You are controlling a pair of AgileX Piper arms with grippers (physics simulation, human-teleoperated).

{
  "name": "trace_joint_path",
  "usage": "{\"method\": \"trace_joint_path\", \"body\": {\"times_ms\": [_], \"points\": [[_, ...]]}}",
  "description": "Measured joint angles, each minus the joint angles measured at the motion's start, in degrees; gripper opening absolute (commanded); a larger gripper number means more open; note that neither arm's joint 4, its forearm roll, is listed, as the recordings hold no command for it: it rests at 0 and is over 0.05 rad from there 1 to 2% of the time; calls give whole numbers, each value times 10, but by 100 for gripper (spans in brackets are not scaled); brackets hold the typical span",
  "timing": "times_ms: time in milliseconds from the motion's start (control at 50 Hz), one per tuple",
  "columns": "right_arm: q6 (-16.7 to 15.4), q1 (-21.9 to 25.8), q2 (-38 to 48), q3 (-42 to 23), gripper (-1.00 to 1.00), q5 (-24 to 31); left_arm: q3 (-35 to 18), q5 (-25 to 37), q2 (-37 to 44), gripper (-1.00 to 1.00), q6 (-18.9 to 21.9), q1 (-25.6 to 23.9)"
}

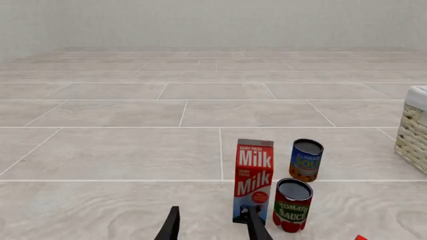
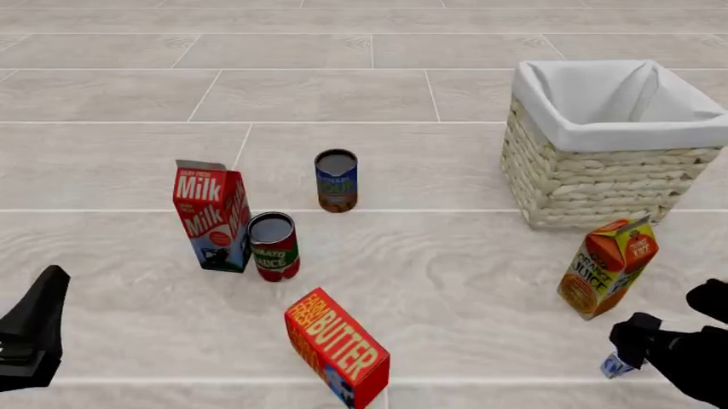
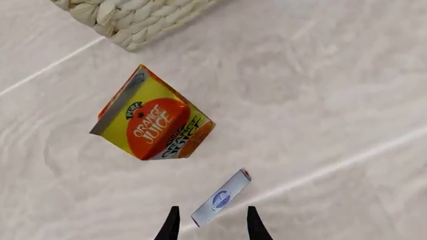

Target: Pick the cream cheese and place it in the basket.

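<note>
While empty, right end effector (image 3: 210, 220) spread wide above and short of cream cheese (image 3: 221, 197), untouched.

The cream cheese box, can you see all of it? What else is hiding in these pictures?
- Cream cheese: front view shows only a corner; the right gripper covers the rest. Its label is too small to read in the right wrist view.
- Basket: cut off by the edge in both wrist views; its floor is hidden by the liner folds in front.
- Butter box: bottom cut off in the front view.
- Left gripper: only its fingertips show.
</note>
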Motion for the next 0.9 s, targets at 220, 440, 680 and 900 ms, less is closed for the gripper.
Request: {"method": "trace_joint_path", "body": {"times_ms": [220, 440, 680, 900], "points": [[4, 6, 31, 6, 100, -31, 0, 0, 0, 100, 0, 0], [3, 7, 58, 18, 100, -65, 0, 0, 0, 100, 0, 0], [0, 8, 74, 19, 100, -80, 0, 0, 0, 100, 0, 0], [-2, 7, 94, 27, 100, -102, 0, 0, 0, 100, 0, 0]]}}
